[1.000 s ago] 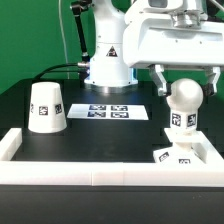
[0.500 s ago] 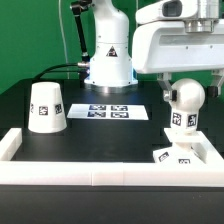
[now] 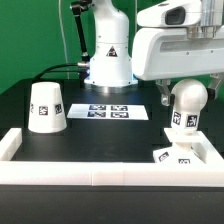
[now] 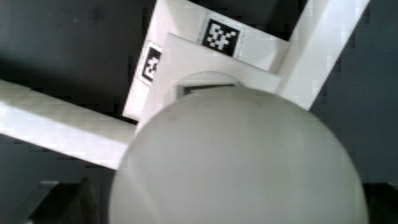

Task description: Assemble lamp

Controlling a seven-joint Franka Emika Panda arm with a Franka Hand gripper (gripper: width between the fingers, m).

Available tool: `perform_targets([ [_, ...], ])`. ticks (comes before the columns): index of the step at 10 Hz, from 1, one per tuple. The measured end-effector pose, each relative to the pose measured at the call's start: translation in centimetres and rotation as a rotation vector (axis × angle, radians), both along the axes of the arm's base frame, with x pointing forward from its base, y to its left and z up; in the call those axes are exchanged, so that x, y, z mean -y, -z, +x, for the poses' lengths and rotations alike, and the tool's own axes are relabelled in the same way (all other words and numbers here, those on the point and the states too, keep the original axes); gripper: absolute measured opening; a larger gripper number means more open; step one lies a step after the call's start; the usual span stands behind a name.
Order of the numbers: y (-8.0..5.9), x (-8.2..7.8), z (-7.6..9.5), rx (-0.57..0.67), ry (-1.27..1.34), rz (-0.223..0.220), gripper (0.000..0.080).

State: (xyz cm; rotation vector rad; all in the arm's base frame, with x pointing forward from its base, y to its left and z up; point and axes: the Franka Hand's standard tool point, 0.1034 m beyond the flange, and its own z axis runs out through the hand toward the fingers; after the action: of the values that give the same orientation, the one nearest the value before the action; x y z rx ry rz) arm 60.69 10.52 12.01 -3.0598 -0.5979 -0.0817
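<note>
Claw clamped on the bulb, held directly beneath it above the base (tagged face up), with the shade well apart to one side.

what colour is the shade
The shade is white with a black-and-white tag, clearest in the exterior view.

No words or numbers can be read. Black-and-white square tags are borne by the shade, the bulb, the base and the marker board. A triangular warning sign is carried on the arm's column.
</note>
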Motion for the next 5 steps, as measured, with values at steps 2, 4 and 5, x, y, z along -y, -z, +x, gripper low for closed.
perform_targets([
  [2, 0.21, 0.53, -0.07, 0.002, 0.000, 0.000, 0.0699],
  [4, 0.18, 0.88, 0.01, 0.003, 0.002, 0.000, 0.0672],
  [5, 0.19, 0.87, 0.01, 0.003, 0.002, 0.000, 0.0577],
])
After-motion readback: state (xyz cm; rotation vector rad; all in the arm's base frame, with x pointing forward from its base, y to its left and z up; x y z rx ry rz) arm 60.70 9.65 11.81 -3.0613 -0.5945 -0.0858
